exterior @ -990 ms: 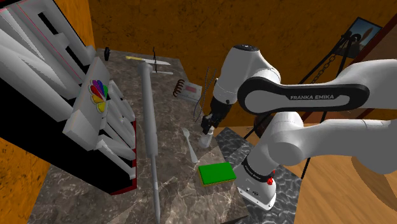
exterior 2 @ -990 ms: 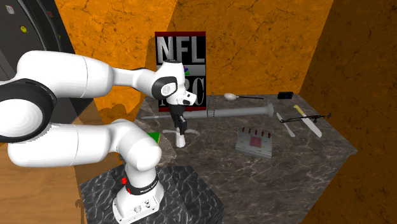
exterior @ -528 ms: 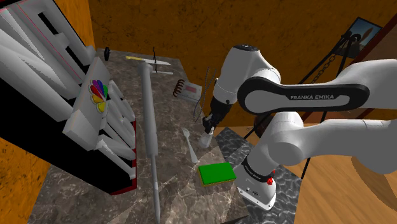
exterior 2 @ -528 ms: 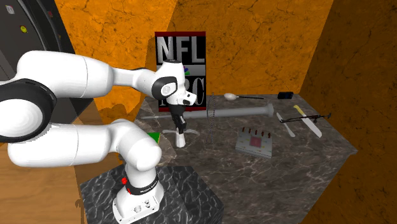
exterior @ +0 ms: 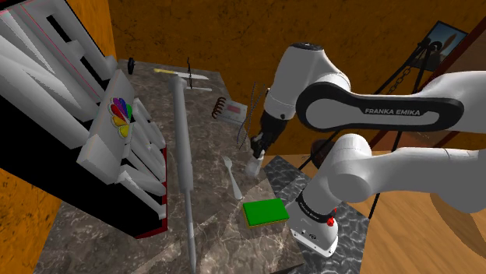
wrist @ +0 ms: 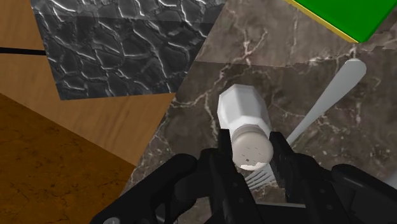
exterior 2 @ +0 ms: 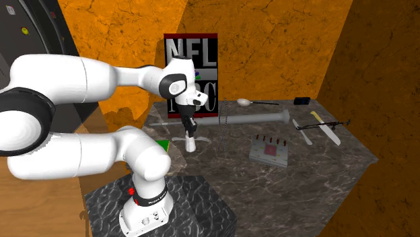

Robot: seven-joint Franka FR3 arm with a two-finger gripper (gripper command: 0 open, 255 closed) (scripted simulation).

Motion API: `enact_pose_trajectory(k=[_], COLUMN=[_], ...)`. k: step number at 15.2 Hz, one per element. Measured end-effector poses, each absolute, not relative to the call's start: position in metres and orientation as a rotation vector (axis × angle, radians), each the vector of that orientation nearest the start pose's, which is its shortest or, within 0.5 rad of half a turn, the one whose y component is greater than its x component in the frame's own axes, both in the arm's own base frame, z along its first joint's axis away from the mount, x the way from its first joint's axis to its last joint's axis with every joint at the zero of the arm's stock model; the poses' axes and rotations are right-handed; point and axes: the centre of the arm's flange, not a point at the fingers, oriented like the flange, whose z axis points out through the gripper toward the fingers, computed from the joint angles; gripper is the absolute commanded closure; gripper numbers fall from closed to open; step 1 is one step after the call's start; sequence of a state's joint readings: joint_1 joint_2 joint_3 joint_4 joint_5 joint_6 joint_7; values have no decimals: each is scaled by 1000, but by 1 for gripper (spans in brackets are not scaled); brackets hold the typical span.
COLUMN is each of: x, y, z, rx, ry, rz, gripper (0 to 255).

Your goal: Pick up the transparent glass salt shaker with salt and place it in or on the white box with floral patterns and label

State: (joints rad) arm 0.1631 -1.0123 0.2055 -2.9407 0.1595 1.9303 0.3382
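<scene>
The salt shaker [wrist: 242, 114] is a pale, faceted jar with a perforated cap, and my gripper [wrist: 252, 153] is shut on its cap end. The shaker [exterior: 254, 165] hangs tilted from the gripper [exterior: 258, 149] just above the dark marble table, near the edge by the stand. From the second exterior view the shaker [exterior 2: 191, 143] shows below the gripper [exterior 2: 189, 132]. The white box [exterior: 230, 114] with a red label lies flat farther along the table. That box [exterior 2: 269, 151] is well to the second exterior view's right of the gripper.
A white fork [exterior: 231, 176] lies beside the shaker, and a green block [exterior: 265, 211] sits near the stand. A long grey rod [exterior: 184, 148] runs down the table. A tall NFL sign [exterior: 70, 101] stands along the shoulder view's left. A knife [exterior 2: 245, 102], a small rifle and another blade lie at the far end.
The arm has risen and the shaker has come up slightly off the table, still clasped by the fingers. Nothing else has moved.
</scene>
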Motion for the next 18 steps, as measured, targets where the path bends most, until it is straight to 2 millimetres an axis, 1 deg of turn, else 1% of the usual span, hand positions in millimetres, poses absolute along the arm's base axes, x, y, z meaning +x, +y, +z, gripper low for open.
enact_pose_trajectory(k=[6, 16, 18], x=[240, 238, 238], y=[90, 91, 90], z=[433, 486, 493], rx=[-3160, -3160, -3160], ry=[193, 193, 193], rz=[-7, -7, -7], gripper=[255, 255, 255])
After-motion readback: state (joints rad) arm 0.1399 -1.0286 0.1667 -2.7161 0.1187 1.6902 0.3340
